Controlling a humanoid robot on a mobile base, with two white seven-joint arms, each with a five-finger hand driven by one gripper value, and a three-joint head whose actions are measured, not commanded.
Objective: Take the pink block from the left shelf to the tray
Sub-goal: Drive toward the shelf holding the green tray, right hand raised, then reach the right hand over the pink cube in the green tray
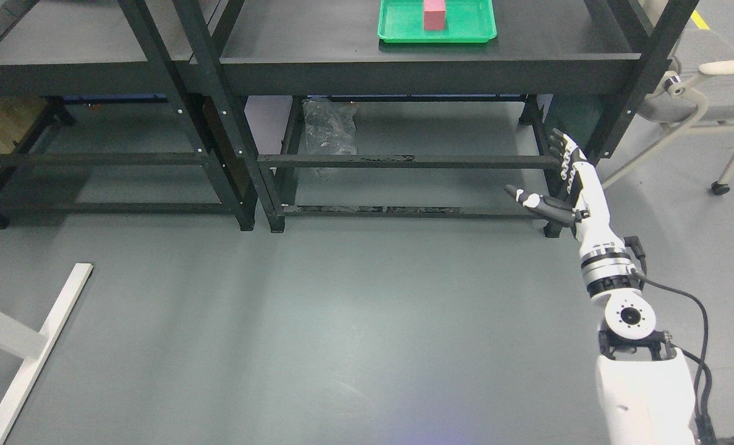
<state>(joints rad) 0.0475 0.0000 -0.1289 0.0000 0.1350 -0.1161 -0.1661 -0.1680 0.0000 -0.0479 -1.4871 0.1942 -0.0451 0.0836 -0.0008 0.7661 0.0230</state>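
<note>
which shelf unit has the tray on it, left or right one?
The right shelf unit: the green tray sits on its top surface, with the pink block standing in it. The left shelf unit shows no tray.

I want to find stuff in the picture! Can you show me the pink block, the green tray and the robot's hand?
pink block (434, 15), head view, on its front face.
green tray (465, 35), head view, on its near rim.
right hand (555, 185), head view, on the open palm.
</note>
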